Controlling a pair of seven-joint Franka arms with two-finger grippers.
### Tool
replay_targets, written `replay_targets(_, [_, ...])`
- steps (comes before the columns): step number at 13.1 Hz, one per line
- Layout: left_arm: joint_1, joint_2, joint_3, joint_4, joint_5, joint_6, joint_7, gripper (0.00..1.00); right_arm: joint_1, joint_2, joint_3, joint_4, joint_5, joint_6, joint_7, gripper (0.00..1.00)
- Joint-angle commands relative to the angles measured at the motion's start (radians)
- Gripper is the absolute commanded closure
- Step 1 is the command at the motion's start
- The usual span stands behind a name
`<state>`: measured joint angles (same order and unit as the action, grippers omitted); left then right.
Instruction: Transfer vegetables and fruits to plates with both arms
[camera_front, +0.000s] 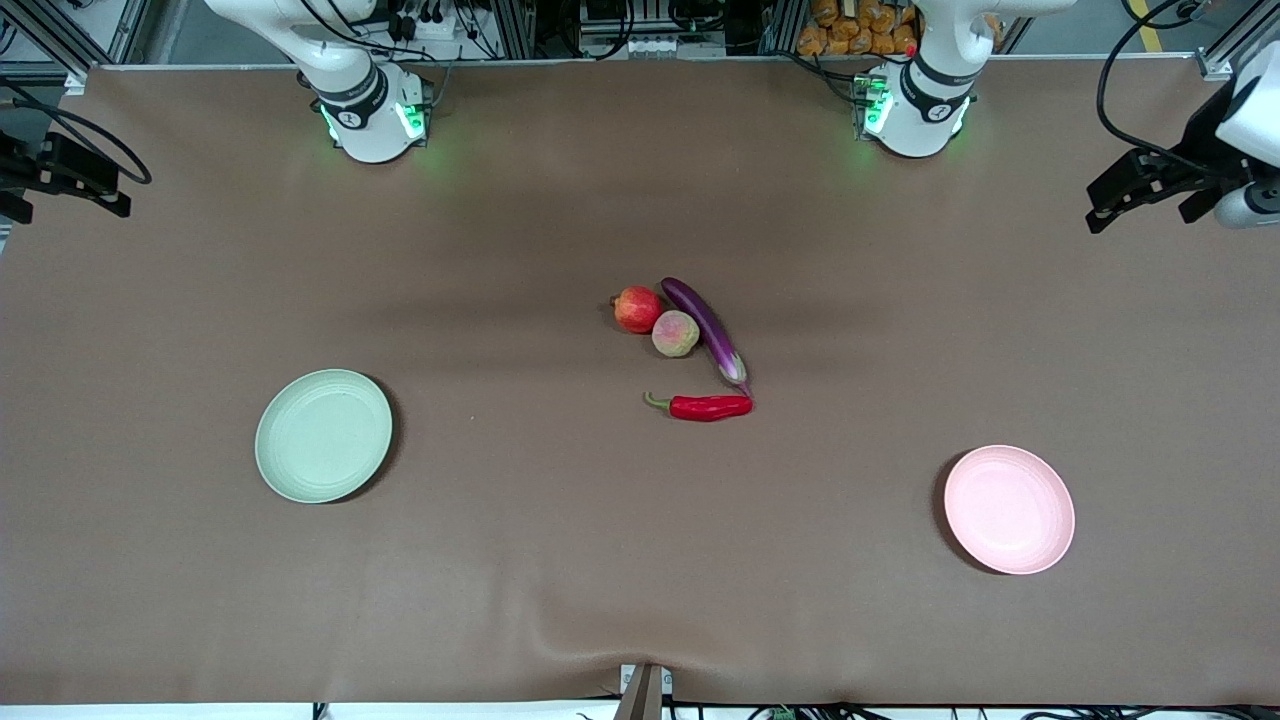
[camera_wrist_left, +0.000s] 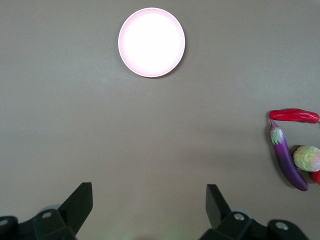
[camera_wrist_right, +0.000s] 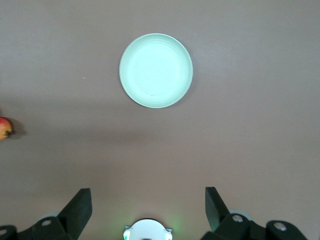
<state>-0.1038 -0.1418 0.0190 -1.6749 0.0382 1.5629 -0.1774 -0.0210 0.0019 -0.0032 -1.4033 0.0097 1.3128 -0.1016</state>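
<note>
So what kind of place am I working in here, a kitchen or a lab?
Likely a robotics lab, not a kitchen: a table under brown cloth, aluminium framing and loose cables along its edge by the arm bases, and toy-like produce such as the eggplant.

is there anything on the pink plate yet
No. The pink plate is bare in both the front and left wrist views; nothing covers any part of it. The eggplant, chili pepper, pomegranate and peach all lie on the table mid-way between the plates.
</note>
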Motion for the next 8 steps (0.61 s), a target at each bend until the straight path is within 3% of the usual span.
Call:
replay_targets(1, [0.001, -0.009, 0.003, 0.011, -0.015, -0.020, 0.019, 0.00, -0.033, -0.010, 0.014, 0.000, 0.045, 0.003, 0.002, 0.00])
replay_targets(8, [-0.002, 0.013, -0.001, 0.024, -0.006, -0.037, 0.010, 0.00, -0.033, -0.010, 0.014, -0.008, 0.046, -0.010, 0.003, 0.00])
